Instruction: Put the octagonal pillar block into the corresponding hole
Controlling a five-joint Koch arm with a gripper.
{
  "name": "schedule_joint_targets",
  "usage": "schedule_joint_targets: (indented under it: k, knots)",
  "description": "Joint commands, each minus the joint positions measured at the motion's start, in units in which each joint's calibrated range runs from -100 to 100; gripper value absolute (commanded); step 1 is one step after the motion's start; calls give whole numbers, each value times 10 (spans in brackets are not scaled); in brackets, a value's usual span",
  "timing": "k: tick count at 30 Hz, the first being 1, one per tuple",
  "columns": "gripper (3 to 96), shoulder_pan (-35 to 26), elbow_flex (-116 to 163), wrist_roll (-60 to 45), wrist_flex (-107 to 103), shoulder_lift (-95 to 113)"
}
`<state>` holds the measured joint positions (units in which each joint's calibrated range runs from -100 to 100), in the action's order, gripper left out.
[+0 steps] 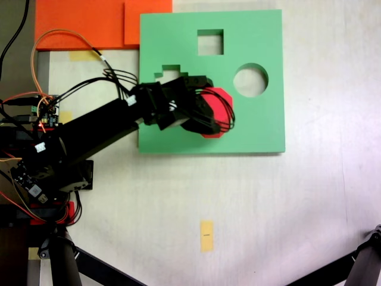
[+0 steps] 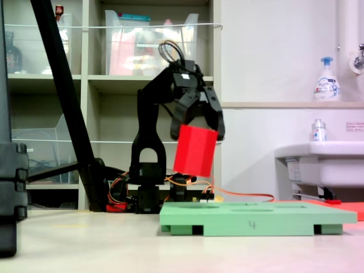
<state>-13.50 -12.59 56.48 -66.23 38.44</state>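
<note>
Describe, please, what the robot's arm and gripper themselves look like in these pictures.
The arm is built of matte black, blocky plastic segments on a black base, with a small white label near the wrist. The gripper is black too, with two broad, tapering fingers. A bundle of thin black cables loops out of the wrist, and orange wires curl around the base.

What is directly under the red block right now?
The red block, held in the gripper, hangs clear above the green board. In the first exterior view, block and gripper cover that part of the board, so any cutout beneath cannot be seen.
</note>
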Motion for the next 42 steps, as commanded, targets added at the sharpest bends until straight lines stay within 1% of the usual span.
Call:
schedule_joint_targets:
  k: [1, 42]
  knots:
    - [336, -4, -15, 1, 67, -3]
    - [338, -19, -14, 15, 98, -129]
